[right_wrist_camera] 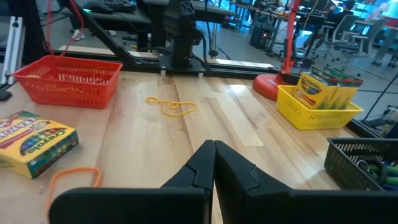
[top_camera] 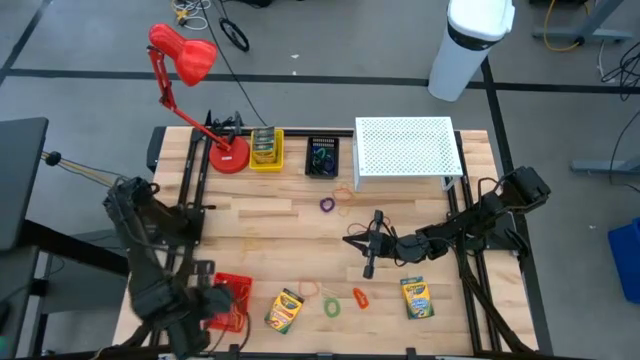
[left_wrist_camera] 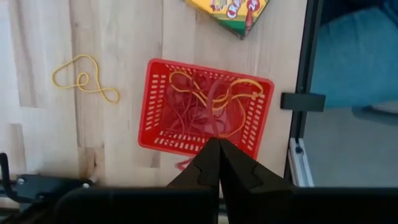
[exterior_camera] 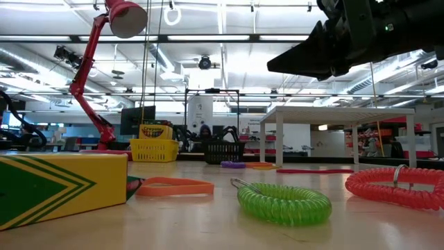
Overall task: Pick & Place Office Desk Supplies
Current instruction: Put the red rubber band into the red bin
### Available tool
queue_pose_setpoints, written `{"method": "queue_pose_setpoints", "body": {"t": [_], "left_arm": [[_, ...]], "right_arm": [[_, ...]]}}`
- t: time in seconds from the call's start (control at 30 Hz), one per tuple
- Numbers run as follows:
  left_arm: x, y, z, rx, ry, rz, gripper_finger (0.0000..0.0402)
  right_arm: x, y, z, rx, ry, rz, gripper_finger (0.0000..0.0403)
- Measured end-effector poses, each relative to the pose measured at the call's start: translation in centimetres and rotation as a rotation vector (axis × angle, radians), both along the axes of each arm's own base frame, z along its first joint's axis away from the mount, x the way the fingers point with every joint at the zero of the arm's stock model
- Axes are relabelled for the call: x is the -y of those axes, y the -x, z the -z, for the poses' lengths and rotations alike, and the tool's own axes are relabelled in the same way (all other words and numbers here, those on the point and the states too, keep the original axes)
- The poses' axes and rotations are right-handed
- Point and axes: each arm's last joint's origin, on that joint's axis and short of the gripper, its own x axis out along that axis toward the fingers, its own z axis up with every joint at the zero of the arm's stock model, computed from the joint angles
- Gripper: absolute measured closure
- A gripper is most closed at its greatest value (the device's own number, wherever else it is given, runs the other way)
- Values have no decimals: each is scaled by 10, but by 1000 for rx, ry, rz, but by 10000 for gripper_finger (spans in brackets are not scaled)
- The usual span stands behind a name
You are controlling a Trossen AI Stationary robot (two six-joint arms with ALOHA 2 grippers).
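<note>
My right gripper [top_camera: 367, 268], fingers together and empty, hangs mid-frame between picks; the orange clip [top_camera: 359, 297] lies just below it. Next I must open and descend. The left gripper [left_wrist_camera: 219, 163], pinched together, waits over the red basket [left_wrist_camera: 155, 106].

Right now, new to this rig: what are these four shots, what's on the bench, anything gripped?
Two dark robot arms work at a wooden table. One picture looks straight down, one looks level across the tabletop, and one comes from each wrist.

The left gripper is shut on a red rubber band above the red basket of rubber bands. The right gripper is shut and empty over mid-table.

On the table: loose crayon boxes, a yellow basket with more, a black basket, a green coil loop, a loose rubber band, a red lamp and a white perforated riser.
</note>
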Motion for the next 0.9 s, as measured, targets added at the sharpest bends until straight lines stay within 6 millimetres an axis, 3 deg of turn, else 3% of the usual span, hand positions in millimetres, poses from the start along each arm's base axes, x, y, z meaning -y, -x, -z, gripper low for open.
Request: {"method": "queue_pose_setpoints", "body": {"t": [0.2,0.5,0.9], "left_arm": [[16,7,12,32,-50,1,397],[31,1,38,5,-126,5,398],[36,0,58,-9,-142,-7,398]], "right_arm": [[0,0,0,0,0,0,384],[0,0,0,0,0,0,384],[-1,0,0,-3,-5,-25,384]]}}
